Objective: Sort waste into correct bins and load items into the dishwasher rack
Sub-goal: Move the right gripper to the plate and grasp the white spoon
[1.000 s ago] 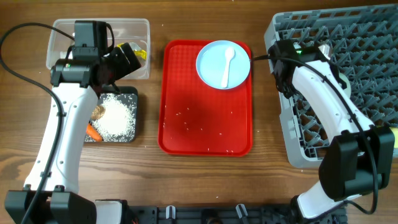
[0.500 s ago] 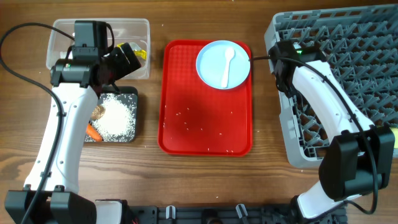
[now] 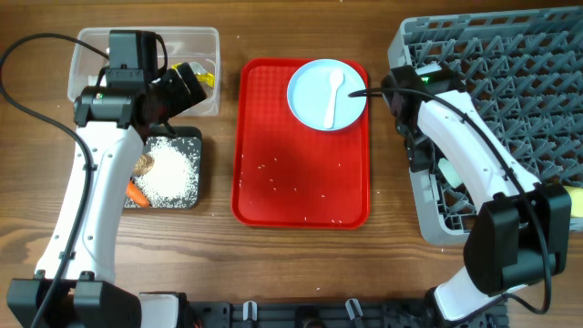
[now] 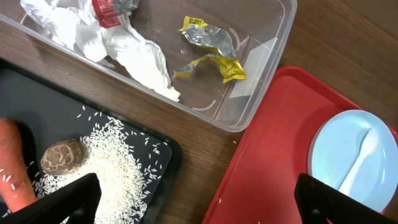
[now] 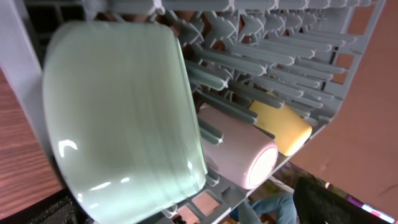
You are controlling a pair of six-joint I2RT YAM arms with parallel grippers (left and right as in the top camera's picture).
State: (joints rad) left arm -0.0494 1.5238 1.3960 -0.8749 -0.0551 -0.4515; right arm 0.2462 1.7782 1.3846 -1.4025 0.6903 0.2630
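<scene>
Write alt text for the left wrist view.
A clear tub holds a crumpled white napkin and yellow wrapper. Beside it, a black tray carries rice, a carrot and a brown lump; a red tray bears a blue plate with a white spoon.

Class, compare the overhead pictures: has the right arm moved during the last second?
Yes. The right arm has shifted slightly left, toward the red tray, so its wrist now sits over the dishwasher rack's left wall.

Right arm (image 3: 455, 137) swung left, fingers (image 5: 339, 205) spread wide, uncovering a pale cup (image 5: 118, 112) in the rack (image 3: 510, 55).
</scene>
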